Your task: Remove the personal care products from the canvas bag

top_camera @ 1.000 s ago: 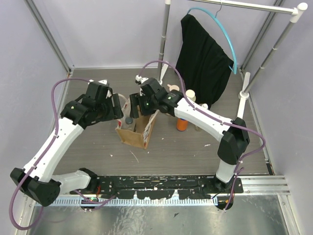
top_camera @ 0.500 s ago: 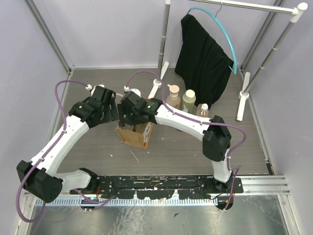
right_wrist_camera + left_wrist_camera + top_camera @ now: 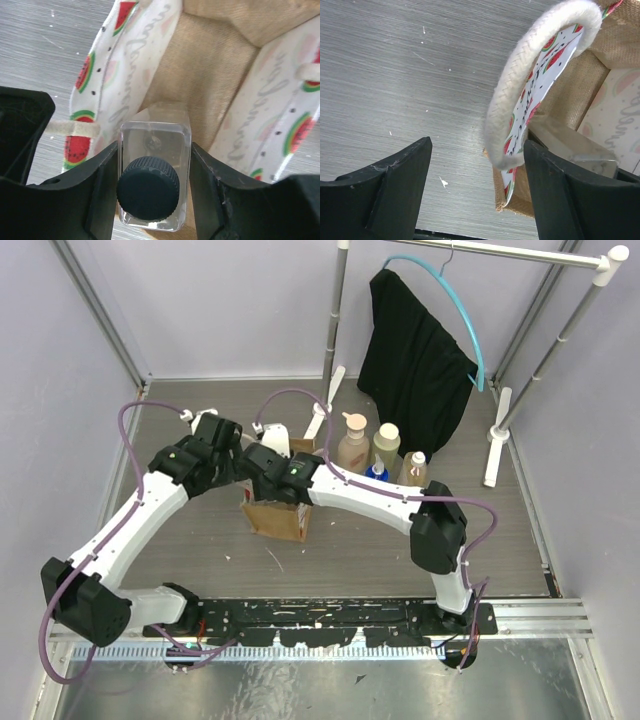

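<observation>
Fingers point(image 3: 102, 195) of the right gripper point(image 3: 155, 190) press both sides of a clear black-capped bottle point(image 3: 156, 137) standing inside the canvas bag point(image 3: 215, 65); the left gripper point(image 3: 476, 150) hangs spread, the bag's rope handle point(image 3: 517, 100) between its fingers; four other bottles point(image 3: 385, 445) stand just beyond the bag, toward the black garment point(image 3: 415, 350).

The worktop point(image 3: 200, 540) is grey wood-grain stuff with little white flecks point(image 3: 270, 558) here and there. The bag point(image 3: 280, 518) stands on it near the middle. Just right of that, four bottles point(image 3: 386, 448) stand upright in a tight bunch: two beige ones point(image 3: 352, 448) behind, a blue-capped one point(image 3: 377, 472) and a small amber one point(image 3: 414, 470) in front. White rack feet point(image 3: 495, 440) rest further back, and there's a black base plate point(image 3: 330, 615) along the near edge.
</observation>
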